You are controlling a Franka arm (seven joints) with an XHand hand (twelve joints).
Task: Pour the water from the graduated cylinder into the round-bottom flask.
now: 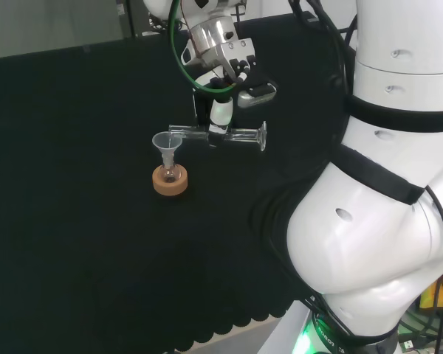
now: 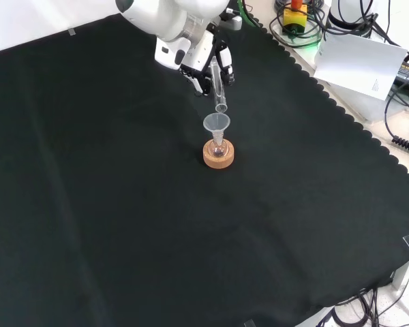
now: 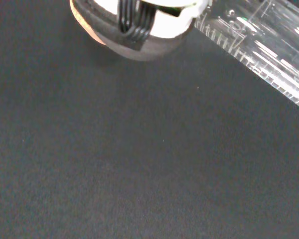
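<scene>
The hand has its fingers curled round the middle of the cylinder, which it carries lying flat on its side above the cloth. In the head view the cylinder's foot sticks out to the right of the hand, and the open mouth points left, ending right at the rim of the funnel. The funnel sits in the neck of the flask, and the flask rests in a cork ring.

The front view gives a different angle on the same thing: there the hand comes in from the top, and the cylinder runs down from it toward the funnel, with the mouth just above the funnel's far rim. So what looks side by side from the head camera lines up one behind the other here. This view also looks down into the flask and its ring a bit better, though I can't tell how much water is in either vessel.

The wrist view is super close: you get the cylinder wall with its graduation marks crossing one corner, a black and white part of the hand beside it, and plain cloth behind. The marks don't show up in the other two views.
</scene>
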